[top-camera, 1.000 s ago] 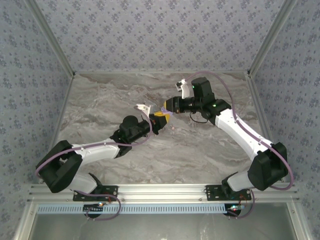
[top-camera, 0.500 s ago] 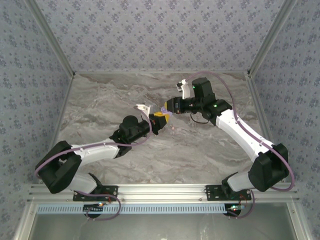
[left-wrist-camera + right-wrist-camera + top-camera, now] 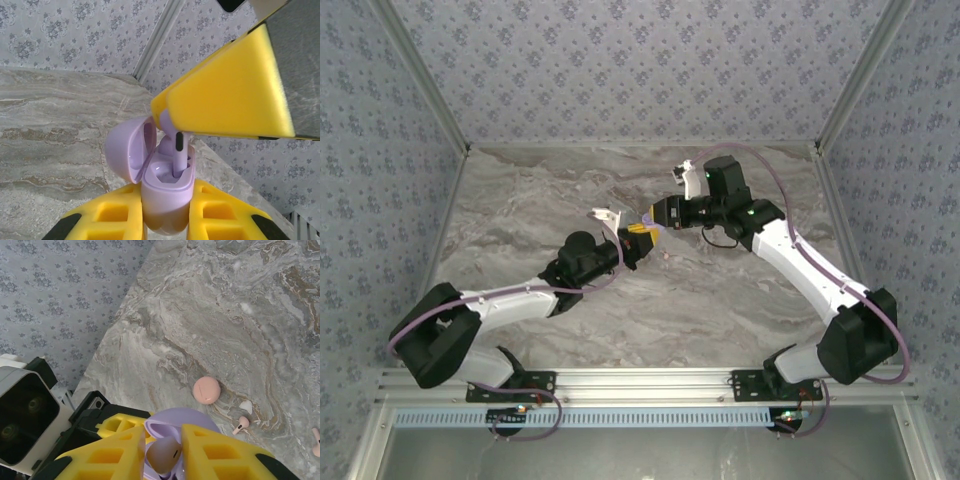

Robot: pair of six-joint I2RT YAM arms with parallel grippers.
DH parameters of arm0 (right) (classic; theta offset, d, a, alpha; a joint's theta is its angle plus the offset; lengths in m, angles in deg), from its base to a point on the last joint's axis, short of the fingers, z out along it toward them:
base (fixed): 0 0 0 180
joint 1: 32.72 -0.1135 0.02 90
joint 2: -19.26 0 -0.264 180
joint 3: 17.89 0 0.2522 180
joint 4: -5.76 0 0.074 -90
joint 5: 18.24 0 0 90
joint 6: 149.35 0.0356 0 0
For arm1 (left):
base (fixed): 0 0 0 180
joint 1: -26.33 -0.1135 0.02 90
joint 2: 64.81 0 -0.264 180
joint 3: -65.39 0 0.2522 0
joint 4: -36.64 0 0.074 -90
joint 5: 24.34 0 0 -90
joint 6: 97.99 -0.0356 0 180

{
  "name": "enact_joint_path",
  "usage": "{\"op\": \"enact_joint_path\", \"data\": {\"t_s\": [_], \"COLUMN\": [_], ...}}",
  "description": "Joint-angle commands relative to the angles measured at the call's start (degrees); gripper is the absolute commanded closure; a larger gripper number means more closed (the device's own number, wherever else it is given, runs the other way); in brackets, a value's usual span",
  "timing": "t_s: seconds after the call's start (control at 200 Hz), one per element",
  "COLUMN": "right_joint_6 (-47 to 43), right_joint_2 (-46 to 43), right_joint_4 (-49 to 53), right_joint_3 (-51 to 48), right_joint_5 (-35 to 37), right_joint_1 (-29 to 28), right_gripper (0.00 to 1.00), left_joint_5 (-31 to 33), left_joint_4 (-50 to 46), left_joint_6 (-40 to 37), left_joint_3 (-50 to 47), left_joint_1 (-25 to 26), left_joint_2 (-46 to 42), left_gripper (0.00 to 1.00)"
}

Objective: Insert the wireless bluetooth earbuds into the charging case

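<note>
The lilac charging case (image 3: 167, 200) stands upright with its lid (image 3: 127, 150) swung open to the left, and my left gripper (image 3: 167, 220) is shut on its lower body. A lilac earbud (image 3: 179, 155) has its stem down in the right-hand slot of the case. My right gripper (image 3: 164, 456) comes from above with its yellow fingers (image 3: 225, 95) close on both sides of the earbud's head (image 3: 165, 452). In the top view the two grippers (image 3: 640, 237) (image 3: 656, 215) meet mid-table over the case (image 3: 649, 225).
A pink round case (image 3: 206, 389) lies shut on the marble table (image 3: 240, 315). Two pink earbuds (image 3: 241, 424) (image 3: 316, 440) lie loose beside it. Patterned walls close the table's back and sides.
Both arms stay almost where they were. The right gripper has shifted very slightly over the case.
</note>
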Motion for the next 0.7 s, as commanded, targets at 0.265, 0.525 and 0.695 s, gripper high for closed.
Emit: {"op": "enact_joint_path", "data": {"t_s": [0.265,0.525,0.695], "right_joint_6": [-2.72,-6.44,-8.09], "right_joint_2": [-2.21,-4.45,-6.39], "right_joint_4": [3.93,9.25,12.31], "right_joint_3": [1.41,3.00,2.52], "right_joint_5": [2.16,7.40,10.03], "right_joint_1": [-0.68,-1.13,-0.55], "right_gripper": [0.61,0.57,0.56], "left_joint_5": [-0.59,-1.13,-1.41], "left_joint_4": [0.92,-3.97,-10.80], "left_joint_6": [-1.29,-4.91,-9.53], "left_joint_3": [1.31,1.10,1.46], "left_joint_1": [0.25,0.24,0.30], "left_joint_2": [-2.28,-4.15,-7.26], "left_gripper": [0.87,0.87,0.87]}}
